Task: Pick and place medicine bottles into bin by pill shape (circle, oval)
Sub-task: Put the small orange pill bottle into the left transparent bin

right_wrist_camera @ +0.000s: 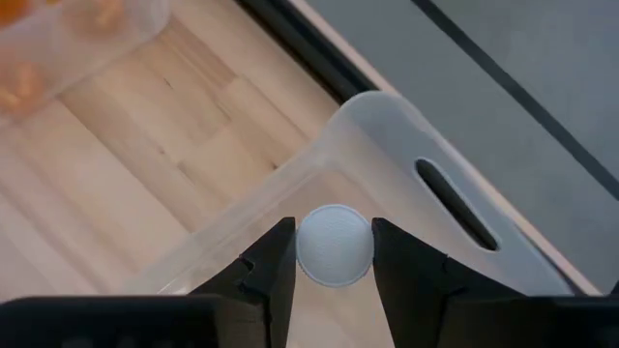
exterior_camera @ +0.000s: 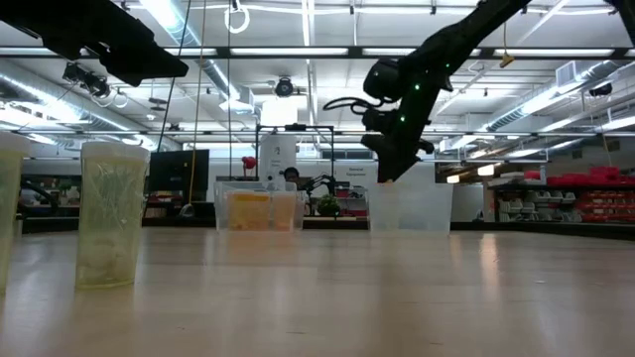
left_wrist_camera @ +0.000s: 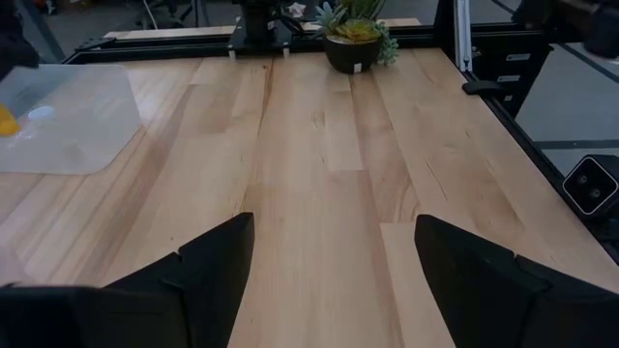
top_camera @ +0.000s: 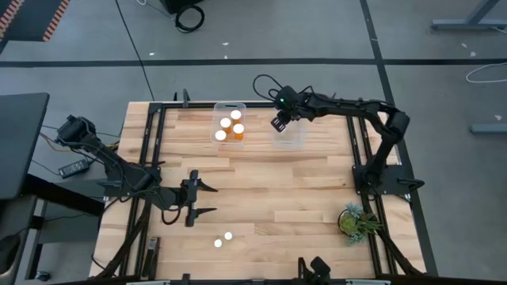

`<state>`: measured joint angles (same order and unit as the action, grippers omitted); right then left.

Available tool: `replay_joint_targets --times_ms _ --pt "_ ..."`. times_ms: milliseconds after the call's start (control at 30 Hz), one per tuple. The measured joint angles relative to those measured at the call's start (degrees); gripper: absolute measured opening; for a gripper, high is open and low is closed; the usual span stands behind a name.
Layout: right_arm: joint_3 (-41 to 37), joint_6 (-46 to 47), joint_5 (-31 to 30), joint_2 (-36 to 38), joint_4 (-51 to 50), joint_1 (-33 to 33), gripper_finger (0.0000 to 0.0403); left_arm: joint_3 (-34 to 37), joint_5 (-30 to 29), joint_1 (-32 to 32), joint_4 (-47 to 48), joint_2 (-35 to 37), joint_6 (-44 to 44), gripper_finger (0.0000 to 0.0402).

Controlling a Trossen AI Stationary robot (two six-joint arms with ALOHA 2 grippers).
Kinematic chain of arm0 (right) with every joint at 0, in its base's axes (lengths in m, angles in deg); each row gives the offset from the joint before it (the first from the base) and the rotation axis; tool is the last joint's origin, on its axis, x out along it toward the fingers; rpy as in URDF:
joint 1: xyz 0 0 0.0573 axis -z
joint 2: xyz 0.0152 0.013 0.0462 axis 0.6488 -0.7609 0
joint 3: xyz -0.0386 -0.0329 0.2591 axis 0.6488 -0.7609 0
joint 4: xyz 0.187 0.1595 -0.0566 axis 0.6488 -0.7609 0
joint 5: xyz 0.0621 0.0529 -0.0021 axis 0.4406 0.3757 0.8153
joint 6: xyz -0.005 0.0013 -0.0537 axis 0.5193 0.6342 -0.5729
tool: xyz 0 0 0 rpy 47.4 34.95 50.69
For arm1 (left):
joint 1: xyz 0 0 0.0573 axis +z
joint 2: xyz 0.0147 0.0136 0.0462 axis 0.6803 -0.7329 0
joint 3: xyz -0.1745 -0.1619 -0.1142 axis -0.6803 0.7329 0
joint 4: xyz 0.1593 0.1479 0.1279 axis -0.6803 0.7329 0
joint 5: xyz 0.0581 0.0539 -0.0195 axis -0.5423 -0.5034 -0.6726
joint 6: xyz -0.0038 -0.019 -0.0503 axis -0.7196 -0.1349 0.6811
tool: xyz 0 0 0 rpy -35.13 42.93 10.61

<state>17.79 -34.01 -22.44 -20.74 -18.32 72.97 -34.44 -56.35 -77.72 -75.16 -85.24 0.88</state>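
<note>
Pinching a small medicine bottle with a round white cap (right_wrist_camera: 335, 245) between its two dark fingers, the right gripper (top_camera: 280, 123) hangs over the clear plastic bin (top_camera: 290, 134) at the far side of the pale wooden table (top_camera: 261, 190); the cap sits squarely between the fingertips, above the bin's corner. Beside it, a second clear bin (top_camera: 230, 123) holds four orange white-capped bottles (top_camera: 230, 128). Two more white-capped bottles (top_camera: 223, 239) stand near the table's front edge, close to the left gripper (top_camera: 203, 199), whose fingers are spread wide with nothing between them.
</note>
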Motion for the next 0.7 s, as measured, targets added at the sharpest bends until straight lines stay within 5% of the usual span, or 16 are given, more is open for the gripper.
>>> replay_joint_targets --times_ms 700 --pt "-0.09 0.90 1.27 -2.04 1.90 2.62 0.0133 -0.01 -0.01 0.00 0.00 0.00 0.00 0.0293"
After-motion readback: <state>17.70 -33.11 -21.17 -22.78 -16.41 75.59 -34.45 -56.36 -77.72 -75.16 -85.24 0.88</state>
